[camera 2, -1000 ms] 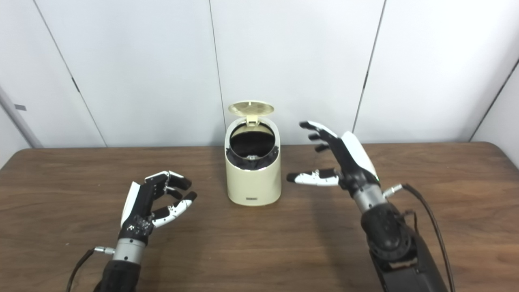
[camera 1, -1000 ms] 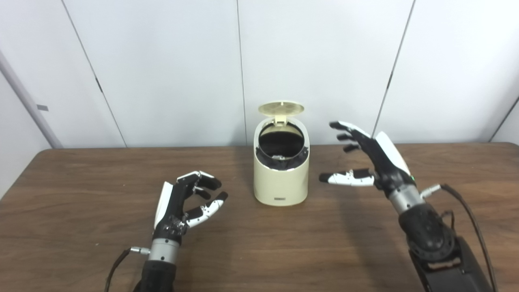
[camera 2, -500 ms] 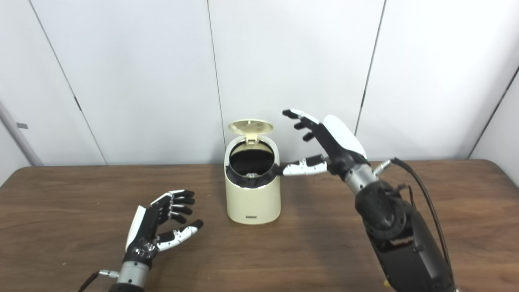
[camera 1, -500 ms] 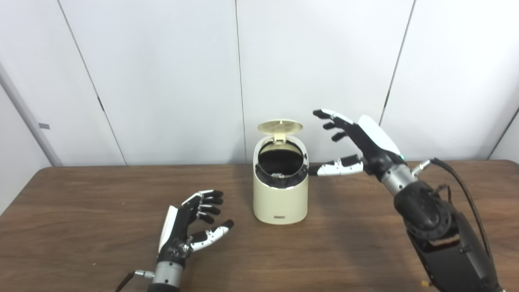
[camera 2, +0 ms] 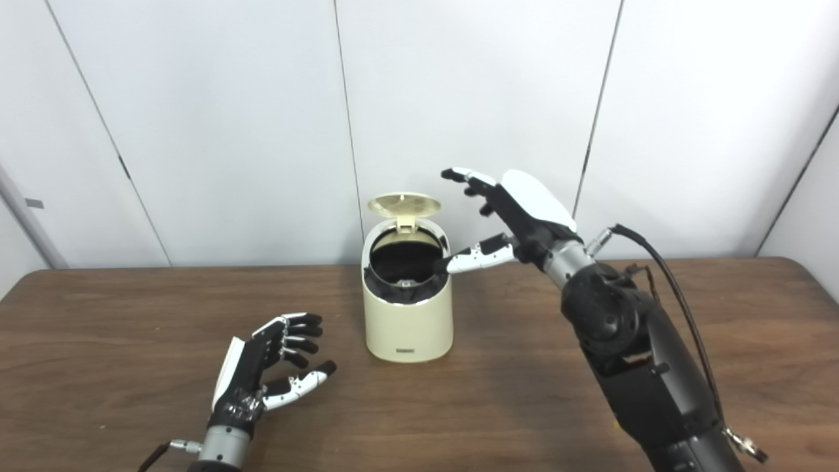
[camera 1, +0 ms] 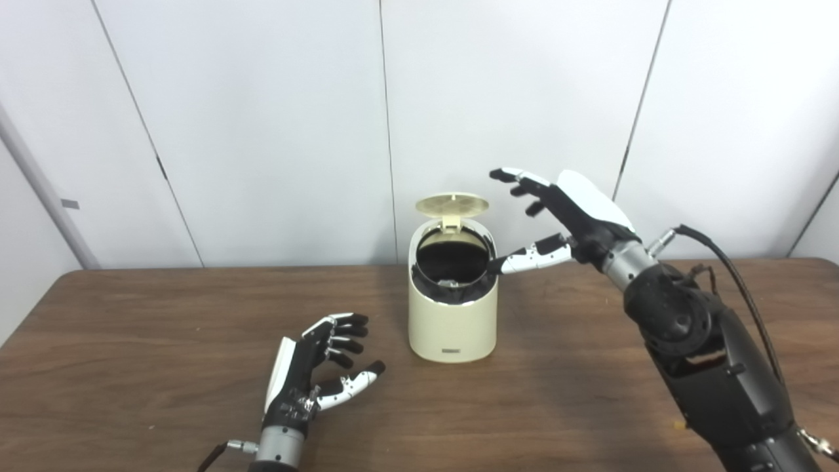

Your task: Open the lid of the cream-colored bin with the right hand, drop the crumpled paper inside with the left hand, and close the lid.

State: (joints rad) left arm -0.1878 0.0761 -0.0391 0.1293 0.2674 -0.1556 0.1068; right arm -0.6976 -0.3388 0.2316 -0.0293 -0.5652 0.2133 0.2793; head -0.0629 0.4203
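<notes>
One cream-colored bin (camera 1: 451, 314) is observed standing upright at mid-surface (camera 1: 164, 328), its lid (camera 1: 452, 204) raised behind the dark opening. A small dark label is seen low on the bin's front; its writing cannot be read. A pale scrap, possibly the crumpled paper (camera 1: 448, 284), is glimpsed inside the bin. Two hands are counted. The right hand (camera 1: 564, 219) is held spread and empty beside the lid. The left hand (camera 1: 313, 367) is held low near the surface, fingers apart, nothing gripped.

Left hand (camera 1: 313, 373) low, fingers spread; right hand (camera 1: 571, 213) raised, empty.
</notes>
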